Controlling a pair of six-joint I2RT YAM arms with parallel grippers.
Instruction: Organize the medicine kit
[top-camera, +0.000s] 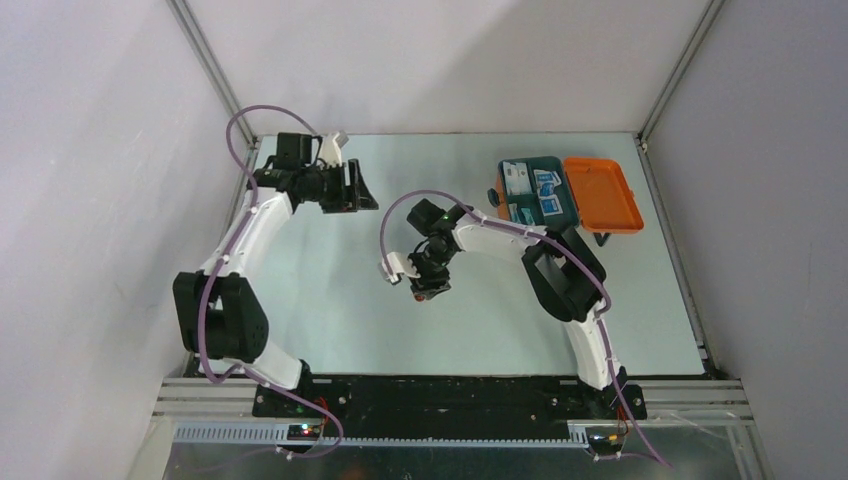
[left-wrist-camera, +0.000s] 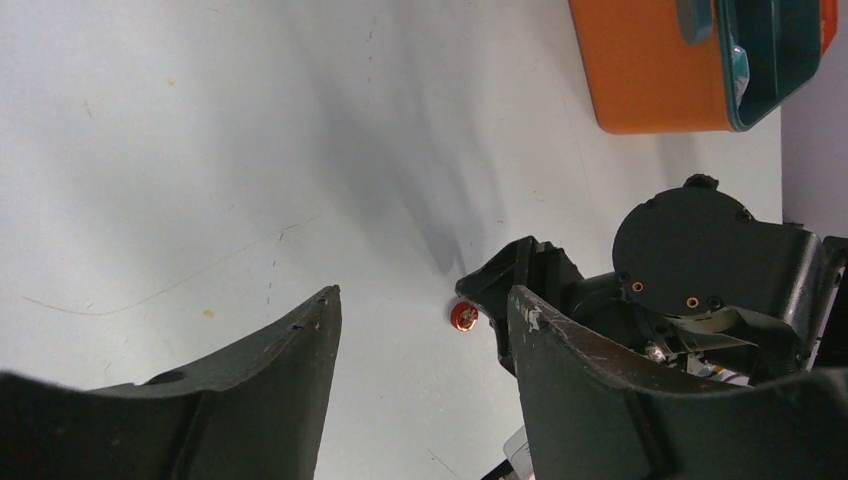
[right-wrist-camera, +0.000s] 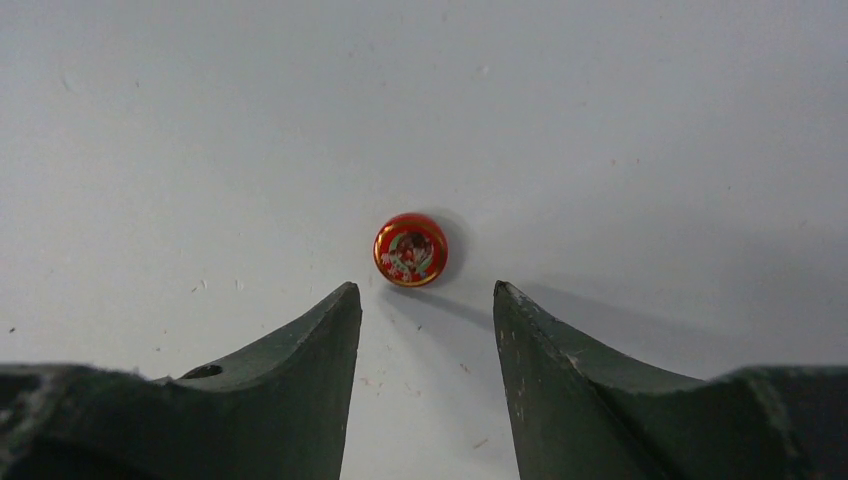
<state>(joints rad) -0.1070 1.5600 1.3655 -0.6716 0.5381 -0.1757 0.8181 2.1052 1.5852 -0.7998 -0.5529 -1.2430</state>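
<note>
The medicine kit sits open at upper right: stiff plastic, probably light, best held by its rim. The right gripper hangs part open and empty just short of 1 small red tin; the left gripper gapes empty, upper left

Layout: kit at far right, tin near centre.
The kit stands at the far right of the surface, its lid laid open to the right of the box, with packets inside. A tin lies on the surface near the centre, left of the kit and just beyond the right claw, not touching it. The left claw hangs at far left, well apart from the tin.
</note>
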